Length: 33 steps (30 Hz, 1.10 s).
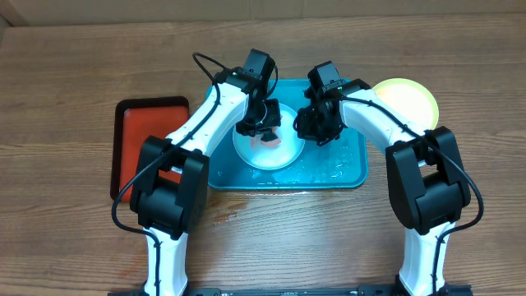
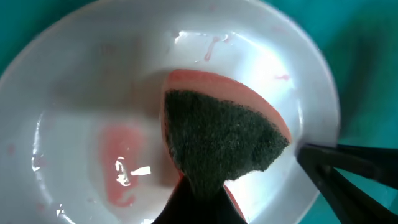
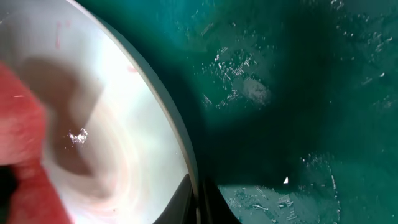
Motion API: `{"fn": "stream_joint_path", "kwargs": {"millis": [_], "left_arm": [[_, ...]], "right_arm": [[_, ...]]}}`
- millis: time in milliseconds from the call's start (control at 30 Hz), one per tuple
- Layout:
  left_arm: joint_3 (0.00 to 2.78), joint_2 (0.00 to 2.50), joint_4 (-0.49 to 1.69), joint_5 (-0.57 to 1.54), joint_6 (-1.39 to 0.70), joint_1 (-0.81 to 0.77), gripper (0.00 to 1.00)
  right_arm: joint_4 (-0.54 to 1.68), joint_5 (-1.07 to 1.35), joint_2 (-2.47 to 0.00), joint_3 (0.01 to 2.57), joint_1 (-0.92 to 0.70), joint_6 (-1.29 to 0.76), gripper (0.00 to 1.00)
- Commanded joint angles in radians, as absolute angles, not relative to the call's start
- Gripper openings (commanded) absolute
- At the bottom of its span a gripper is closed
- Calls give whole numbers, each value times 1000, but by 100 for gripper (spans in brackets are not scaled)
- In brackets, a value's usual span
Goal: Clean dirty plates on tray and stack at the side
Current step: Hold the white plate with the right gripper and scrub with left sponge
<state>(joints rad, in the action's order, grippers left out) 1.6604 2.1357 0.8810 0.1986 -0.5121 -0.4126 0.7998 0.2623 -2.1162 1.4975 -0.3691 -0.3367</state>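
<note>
Green-faced sponge (image 2: 217, 134) clear only from left wrist, held by left pincer (image 1: 263, 125) in white plate (image 2: 93, 93) on tray (image 1: 345, 168), right pincer (image 1: 319, 130) pinching rim

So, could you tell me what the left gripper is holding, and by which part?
The left gripper pinches a sponge by its narrow lower corner.

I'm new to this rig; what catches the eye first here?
At centre, the left tool holds a green-faced pink sponge on a round pale mint-white plastic plate, smeared pink, lying in the wet rectangular teal-blue plastic tray. A round yellow-green plastic plate sits off the tray by its far right corner.
</note>
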Motion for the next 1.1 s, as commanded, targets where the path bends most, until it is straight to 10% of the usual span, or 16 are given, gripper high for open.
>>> {"fn": "stream_joint_path", "kwargs": {"millis": [0, 600, 1067], "left_arm": [[1603, 2143, 835, 201, -535, -414, 4], [1687, 2157, 997, -364, -533, -383, 4], [1723, 2233, 844, 238, -628, -414, 4]], "right_arm": [[786, 255, -2122, 1491, -376, -345, 4], [779, 255, -2155, 1491, -376, -360, 4], [767, 254, -2155, 1491, -376, -360, 4]]}}
